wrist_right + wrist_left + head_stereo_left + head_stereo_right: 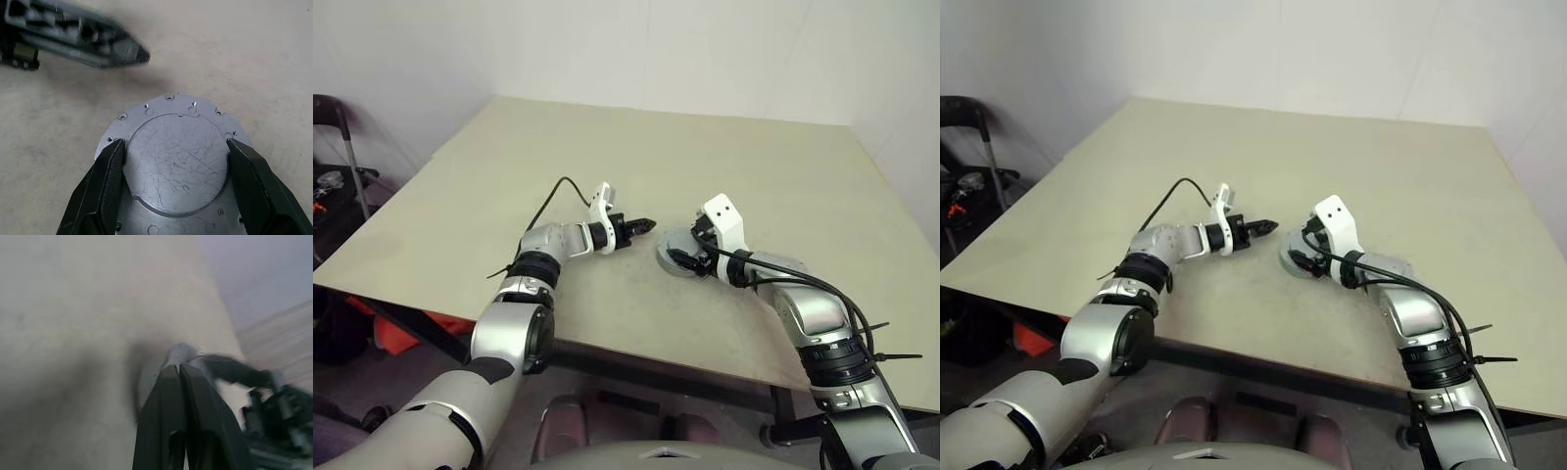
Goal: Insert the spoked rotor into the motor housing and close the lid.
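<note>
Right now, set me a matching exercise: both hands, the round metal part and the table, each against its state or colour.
Things:
1. left hand
2. right hand
3. round metal part
4. table

States:
A. lies flat, grey and scratched
B. fingers pressed together, nothing between them
C. beige, bears the part
D. fingers set on either side of the part's raised centre

Pairs: 1-B, 2-D, 3-A, 4-C

— Where does the motor housing (178, 161) sit?
— On the tabletop (724, 166), toward its near edge.
— And the tools?
— The right tool (176, 156) straddles the housing; the left tool (646, 226) hangs just left of the housing.
</note>
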Controlling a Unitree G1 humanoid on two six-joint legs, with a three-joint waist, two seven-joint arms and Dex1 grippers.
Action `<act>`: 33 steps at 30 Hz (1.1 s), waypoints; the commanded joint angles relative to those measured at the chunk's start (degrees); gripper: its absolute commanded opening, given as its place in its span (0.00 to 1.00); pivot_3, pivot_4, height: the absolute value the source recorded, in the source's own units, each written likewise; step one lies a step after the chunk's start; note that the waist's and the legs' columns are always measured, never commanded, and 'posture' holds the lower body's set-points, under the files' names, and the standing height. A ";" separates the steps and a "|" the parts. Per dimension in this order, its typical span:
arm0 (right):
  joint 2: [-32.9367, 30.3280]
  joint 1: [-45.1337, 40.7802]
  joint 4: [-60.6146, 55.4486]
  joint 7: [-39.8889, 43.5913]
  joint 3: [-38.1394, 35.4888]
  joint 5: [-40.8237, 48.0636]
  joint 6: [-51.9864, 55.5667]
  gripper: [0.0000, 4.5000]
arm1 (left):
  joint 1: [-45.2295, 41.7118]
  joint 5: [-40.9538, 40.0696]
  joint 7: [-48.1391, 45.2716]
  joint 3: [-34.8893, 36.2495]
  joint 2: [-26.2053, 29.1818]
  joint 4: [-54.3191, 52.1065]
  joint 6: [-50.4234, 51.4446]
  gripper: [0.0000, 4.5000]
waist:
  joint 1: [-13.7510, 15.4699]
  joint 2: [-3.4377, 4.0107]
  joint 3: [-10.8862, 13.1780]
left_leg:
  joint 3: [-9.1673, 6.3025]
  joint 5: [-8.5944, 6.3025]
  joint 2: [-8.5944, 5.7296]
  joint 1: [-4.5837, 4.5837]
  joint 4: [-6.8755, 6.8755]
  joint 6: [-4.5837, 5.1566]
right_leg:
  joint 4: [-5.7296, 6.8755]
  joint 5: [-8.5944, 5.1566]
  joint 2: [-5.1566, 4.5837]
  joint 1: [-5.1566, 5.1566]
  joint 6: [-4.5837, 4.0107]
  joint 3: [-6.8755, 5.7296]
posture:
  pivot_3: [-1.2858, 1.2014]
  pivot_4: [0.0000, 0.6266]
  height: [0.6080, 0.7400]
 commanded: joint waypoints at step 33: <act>-0.03 1.99 -12.91 1.58 -5.84 7.01 5.98 0.99 | -1.71 3.78 -3.43 -3.60 -2.89 0.37 7.50 0.00 | 0.01 0.03 0.06 | -0.01 -0.09 0.05 0.42 -0.39 0.16 | -0.29 -0.14 -0.12 0.37 0.21 -0.03 | 0.52 0.00 1.00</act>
